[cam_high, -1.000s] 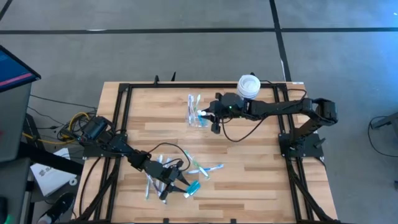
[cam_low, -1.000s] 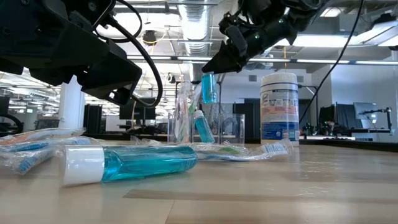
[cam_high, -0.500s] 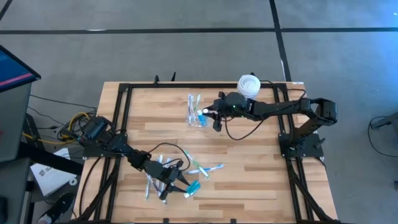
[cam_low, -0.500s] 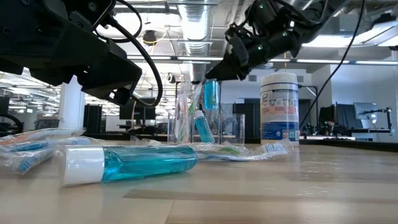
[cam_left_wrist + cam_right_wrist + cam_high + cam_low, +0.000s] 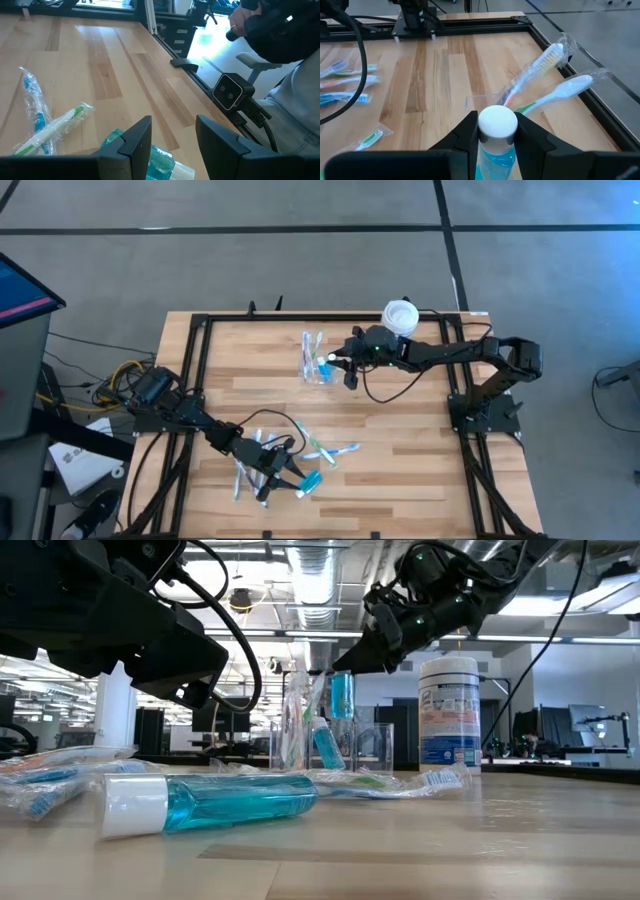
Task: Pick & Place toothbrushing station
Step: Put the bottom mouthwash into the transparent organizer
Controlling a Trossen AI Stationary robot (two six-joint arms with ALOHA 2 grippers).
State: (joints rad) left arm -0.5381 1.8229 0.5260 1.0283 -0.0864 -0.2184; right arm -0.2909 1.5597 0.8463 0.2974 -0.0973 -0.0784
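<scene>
The toothbrushing station [image 5: 314,372], a clear plastic organizer [image 5: 362,746], stands at the table's far middle. Wrapped toothbrushes [image 5: 544,64] stick up out of it. My right gripper [image 5: 333,363] is shut on a small blue bottle [image 5: 342,695] with a white cap and holds it just above the organizer. My left gripper [image 5: 288,477] stands open near the front edge. A second blue bottle [image 5: 161,159] lies on its side on the table below and between its fingers [image 5: 134,142], which touch nothing. My right gripper pinches the small bottle at its white cap [image 5: 496,121], one finger on each side. The fingers come from the table's right side, slanting down. The bottle hangs upright below them, cap up, lifted clear over the organizer.
A white jar with a blue label [image 5: 400,318] stands right of the organizer. Several wrapped toothbrushes [image 5: 335,450] lie loose at the front middle. A black frame [image 5: 200,370] runs round the table. Beyond the near edge are a small camera [image 5: 229,91] and a seated person [image 5: 295,95].
My right gripper has sunk a little with the small bottle and drawn slightly toward the table's right edge. The bottle now hangs lower, closer to the organizer's top, and more upright than before.
</scene>
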